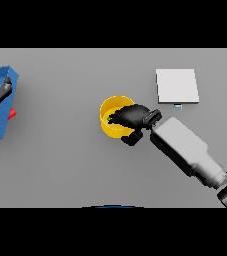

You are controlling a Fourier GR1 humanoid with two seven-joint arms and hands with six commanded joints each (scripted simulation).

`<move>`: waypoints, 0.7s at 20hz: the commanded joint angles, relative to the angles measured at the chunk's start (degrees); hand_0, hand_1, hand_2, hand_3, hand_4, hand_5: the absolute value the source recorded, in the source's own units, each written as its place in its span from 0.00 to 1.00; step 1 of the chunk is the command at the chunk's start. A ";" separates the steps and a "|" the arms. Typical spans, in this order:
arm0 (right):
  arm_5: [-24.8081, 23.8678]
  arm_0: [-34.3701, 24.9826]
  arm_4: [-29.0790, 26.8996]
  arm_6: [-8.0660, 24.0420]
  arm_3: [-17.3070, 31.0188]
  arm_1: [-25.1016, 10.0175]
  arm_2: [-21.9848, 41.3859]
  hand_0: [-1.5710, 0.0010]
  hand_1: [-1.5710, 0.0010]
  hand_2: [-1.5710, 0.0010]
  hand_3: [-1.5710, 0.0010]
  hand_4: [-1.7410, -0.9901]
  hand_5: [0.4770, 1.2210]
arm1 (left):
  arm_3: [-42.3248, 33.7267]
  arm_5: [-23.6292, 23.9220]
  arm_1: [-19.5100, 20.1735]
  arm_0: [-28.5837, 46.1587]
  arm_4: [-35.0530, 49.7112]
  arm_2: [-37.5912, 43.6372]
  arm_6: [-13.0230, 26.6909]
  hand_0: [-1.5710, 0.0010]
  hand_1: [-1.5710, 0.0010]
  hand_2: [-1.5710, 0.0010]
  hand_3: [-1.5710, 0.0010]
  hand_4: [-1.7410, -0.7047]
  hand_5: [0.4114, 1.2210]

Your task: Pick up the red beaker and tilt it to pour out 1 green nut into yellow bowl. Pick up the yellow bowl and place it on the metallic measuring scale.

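The grey tabletop (60, 165) fills the view. A blue bin (7, 107) sits at its left edge, with the left hand (0, 92) over it; I can't tell how its fingers stand. The flat scale (177, 85) lies at upper right, well apart from the yellow bowl (110, 112) mid-table. The right hand (131, 117) covers the bowl's right side, fingers curled over the rim, thumb outside. A green nut (108, 119) shows inside, just beside the fingertips.
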 commanded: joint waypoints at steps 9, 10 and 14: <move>3.53 -0.60 -1.84 -1.83 -0.95 -1.44 0.46 0.15 0.15 0.23 0.29 0.13 0.91 | -0.04 0.61 -0.36 -0.23 -0.65 -0.45 -0.14 1.00 1.00 1.00 1.00 0.96 0.35; 2.86 -0.14 -2.11 -1.95 -1.35 -1.70 0.48 0.12 0.12 0.21 0.23 0.10 0.93 | -0.17 0.27 0.16 -0.33 -0.67 -0.29 0.47 1.00 1.00 1.00 1.00 0.96 0.35; 1.32 0.19 -2.90 -0.82 -1.87 -1.82 0.71 0.05 0.05 0.18 0.12 0.04 0.97 | 0.07 -0.07 -0.09 -0.53 -0.88 -0.73 1.01 1.00 1.00 1.00 1.00 0.97 0.34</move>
